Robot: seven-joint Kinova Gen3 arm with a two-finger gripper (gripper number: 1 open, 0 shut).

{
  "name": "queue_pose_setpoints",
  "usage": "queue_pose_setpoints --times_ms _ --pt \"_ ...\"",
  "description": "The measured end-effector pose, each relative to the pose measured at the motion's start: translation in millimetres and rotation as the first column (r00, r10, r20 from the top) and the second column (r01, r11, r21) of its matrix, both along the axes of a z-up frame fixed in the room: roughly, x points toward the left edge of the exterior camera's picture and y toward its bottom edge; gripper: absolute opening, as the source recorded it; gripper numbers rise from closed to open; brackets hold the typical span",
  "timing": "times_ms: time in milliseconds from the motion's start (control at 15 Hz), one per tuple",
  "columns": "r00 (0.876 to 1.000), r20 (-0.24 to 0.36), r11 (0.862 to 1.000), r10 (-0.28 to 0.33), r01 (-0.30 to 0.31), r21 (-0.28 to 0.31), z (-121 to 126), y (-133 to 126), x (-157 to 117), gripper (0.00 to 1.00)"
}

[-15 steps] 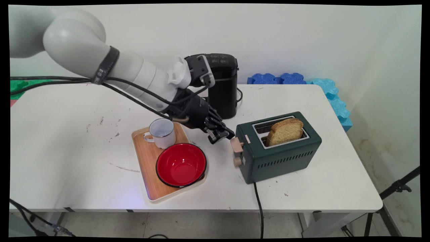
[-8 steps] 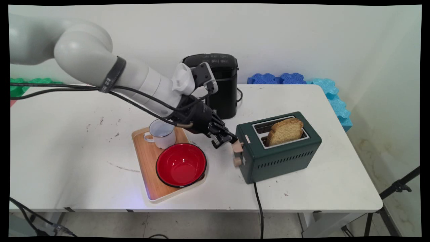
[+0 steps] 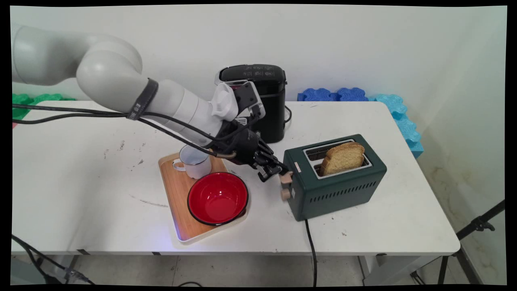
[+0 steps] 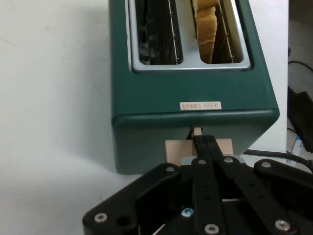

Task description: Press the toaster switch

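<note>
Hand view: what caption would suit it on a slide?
The hand at the tan lever of a green toaster, bread in one slot.

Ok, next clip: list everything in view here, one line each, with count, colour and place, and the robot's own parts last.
toaster: 1, dark green, right of centre on the table, black cord running off the near edge
toast slice: 1, golden brown, upright in the toaster's nearer slot
toaster lever: 1, beige, on the toaster's left end
tray: 1, wooden with a pale rim, centre of the table
mug: 1, white, far end of the tray
bowl: 1, red with a black rim, near end of the tray
coffee machine: 1, black, back of the table
foam mats: several, blue, behind the table by the wall
table: 1, white
hand: 1, black, fingers shut, at the toaster lever
</note>
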State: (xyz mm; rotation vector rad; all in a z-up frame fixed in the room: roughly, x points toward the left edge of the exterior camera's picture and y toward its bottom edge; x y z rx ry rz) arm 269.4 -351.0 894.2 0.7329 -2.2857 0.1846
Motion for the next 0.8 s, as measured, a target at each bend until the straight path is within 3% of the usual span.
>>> queue_pose_setpoints --times_ms 800 --pt "1.0 -0.002 1.0 -0.01 0.01 -0.018 -22 5 1 0.0"
